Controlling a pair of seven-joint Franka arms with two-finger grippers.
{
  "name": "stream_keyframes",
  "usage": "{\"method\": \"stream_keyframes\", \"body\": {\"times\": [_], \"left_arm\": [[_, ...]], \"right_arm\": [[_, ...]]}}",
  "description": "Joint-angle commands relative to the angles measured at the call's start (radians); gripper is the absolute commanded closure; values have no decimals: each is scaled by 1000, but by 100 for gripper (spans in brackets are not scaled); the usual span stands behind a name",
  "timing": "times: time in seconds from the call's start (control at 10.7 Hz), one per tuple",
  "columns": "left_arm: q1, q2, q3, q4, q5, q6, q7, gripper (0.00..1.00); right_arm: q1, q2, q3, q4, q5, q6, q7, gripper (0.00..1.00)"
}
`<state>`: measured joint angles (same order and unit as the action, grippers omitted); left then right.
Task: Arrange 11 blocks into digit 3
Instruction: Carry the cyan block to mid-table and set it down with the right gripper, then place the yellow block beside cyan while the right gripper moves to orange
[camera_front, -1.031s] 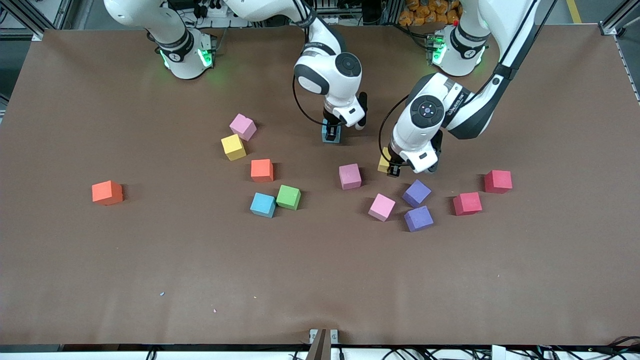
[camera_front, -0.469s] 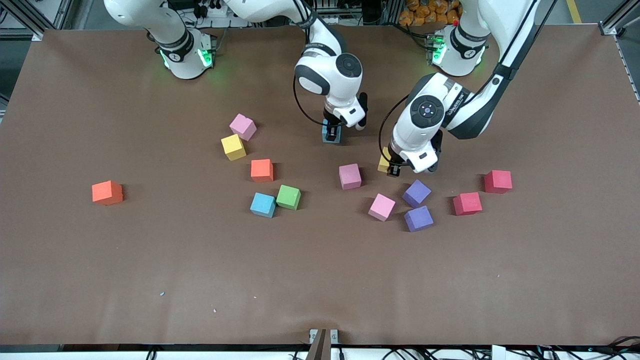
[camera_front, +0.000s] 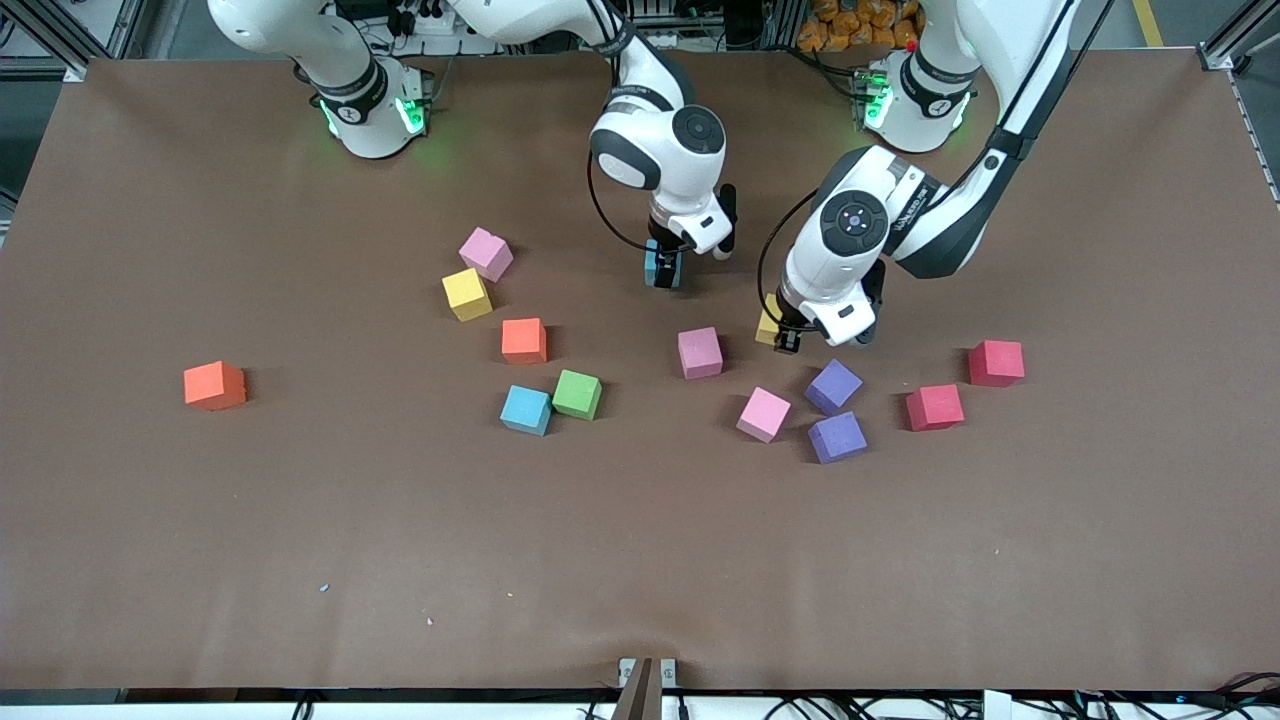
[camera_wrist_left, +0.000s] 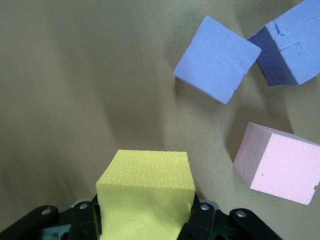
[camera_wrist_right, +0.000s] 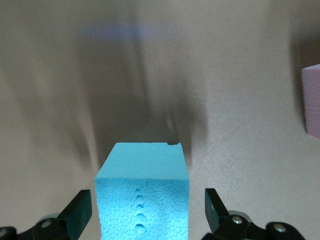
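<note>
A brown bench (camera_front: 300, 520) carries scattered blocks (camera_front: 700, 352); metal framing and cables line the edge where the arm bases stand. The right gripper (camera_front: 664, 268) is at the bench's middle, its jaws released either side of a blue block (camera_wrist_right: 142, 192). The left gripper (camera_front: 782, 335) has its jaws clenched on a yellow block (camera_wrist_left: 145, 192), near two purple blocks (camera_front: 835, 386).

Fourteen foam blocks (camera_front: 526, 340) in all: three pink, two each orange, yellow, blue, purple, red; one green.
</note>
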<state>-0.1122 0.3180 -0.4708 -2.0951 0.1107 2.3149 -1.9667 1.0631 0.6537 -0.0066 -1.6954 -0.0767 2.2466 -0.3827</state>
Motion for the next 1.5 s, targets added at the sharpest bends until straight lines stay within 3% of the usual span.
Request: {"method": "stream_keyframes", "body": {"times": [0.0,0.37,0.56,0.75,0.94,1.41], "left_arm": [[11,-39,-12,-39,-26,6,-11,100],[8,-97,-35,-117,-98,47,-21,100],[0,-100,-63,-158,-105,131,-114,100],[-7,-100,-95,-187,-103,170,-205,100],[-21,-89,-126,-189,-103,175,-276,100],[-89,-2,-126,-191,-92,231,-374,100]], "right_arm": [[-15,-49,8,3,1,-56,-30,0],[-37,-173,11,-75,41,-110,-36,0],[-99,-273,7,-166,96,-117,-25,0],[-179,-354,4,-214,97,-177,-18,0],[-279,-394,2,-204,97,-243,-16,0],[-454,-378,-13,-77,78,-341,-31,0]]}}
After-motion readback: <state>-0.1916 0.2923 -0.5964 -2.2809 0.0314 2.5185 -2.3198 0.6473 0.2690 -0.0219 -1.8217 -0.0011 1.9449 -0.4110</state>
